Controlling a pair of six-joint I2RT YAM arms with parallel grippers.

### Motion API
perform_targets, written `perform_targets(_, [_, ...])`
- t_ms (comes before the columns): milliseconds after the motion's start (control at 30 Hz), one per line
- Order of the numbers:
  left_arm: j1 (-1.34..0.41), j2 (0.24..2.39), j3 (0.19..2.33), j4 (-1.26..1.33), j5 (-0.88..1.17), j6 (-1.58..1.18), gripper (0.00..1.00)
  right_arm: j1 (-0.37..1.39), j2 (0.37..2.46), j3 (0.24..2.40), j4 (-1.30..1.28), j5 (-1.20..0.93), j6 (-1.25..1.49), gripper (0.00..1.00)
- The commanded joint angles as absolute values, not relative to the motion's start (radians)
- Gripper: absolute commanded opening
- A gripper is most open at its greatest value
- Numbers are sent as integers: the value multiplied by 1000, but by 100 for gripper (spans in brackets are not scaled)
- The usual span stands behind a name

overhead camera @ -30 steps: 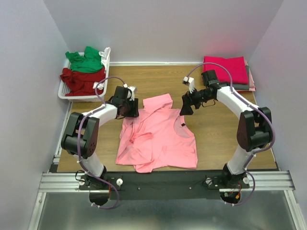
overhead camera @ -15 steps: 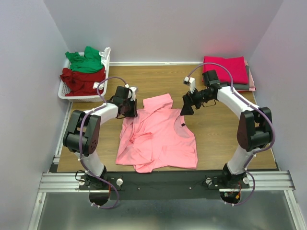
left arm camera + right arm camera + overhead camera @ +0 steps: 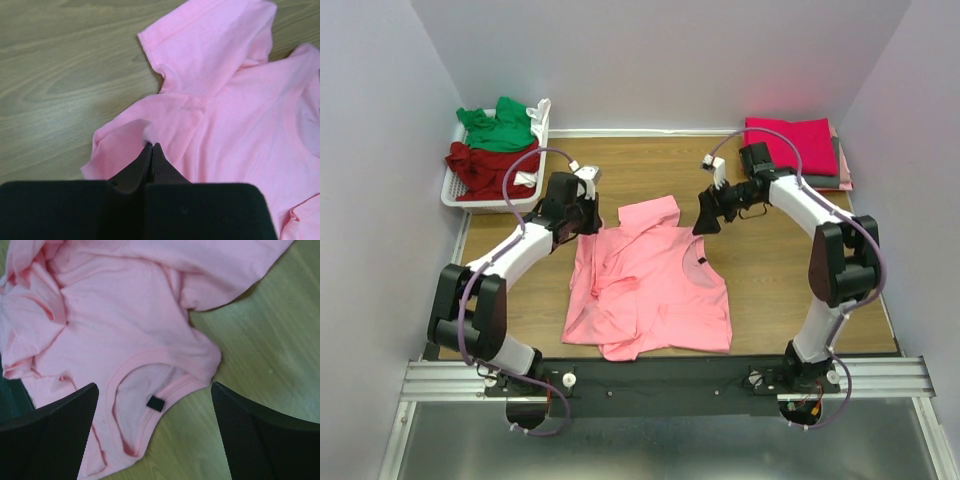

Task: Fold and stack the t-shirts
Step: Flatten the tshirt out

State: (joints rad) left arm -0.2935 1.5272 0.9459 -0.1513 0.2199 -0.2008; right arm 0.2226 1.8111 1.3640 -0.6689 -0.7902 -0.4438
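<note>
Two unfolded ones, the green t-shirt point(image 3: 502, 126) and dark red t-shirt point(image 3: 485, 168), wait in the basket point(image 3: 460, 203) beyond the left gripper point(image 3: 151, 147), which pinches the crumpled pink t-shirt point(image 3: 650, 285), while the right gripper point(image 3: 154, 387) hangs spread over its collar point(image 3: 150, 356), the folded stack point(image 3: 790, 145) just beyond it.

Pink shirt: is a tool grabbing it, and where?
The left tool pinches the pink shirt at a raised fold by its sleeve. The right tool is open, holding nothing.

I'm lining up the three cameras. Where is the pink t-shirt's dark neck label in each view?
Top external: dark neck label right of centre, on the pink t-shirt.
Left wrist: not in it.
Right wrist: label low centre, inside the collar.
Shared landmark: the far sleeve, seen in all three.
</note>
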Motion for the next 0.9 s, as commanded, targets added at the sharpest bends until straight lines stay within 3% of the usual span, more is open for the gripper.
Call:
perform_targets(0, [-285,1444,908,-140,175,-186,0,233,1920,1454,-569,-796,-345,100])
perform_targets(267, [-285,1361,867,-137,132,-169,0,259,2226,1808,-529,-787,-144,97])
perform_targets(633, [-279,1330,845,-118,114,-160,0,276,2444,2052,-522,-710,-28,75])
perform_targets(767, [-273,1315,841,-112,107,-160,0,294,2490,2077,-522,-687,-21,70])
perform_targets(867, [-273,1312,841,-112,109,-160,0,307,2491,2051,-523,-666,-25,61])
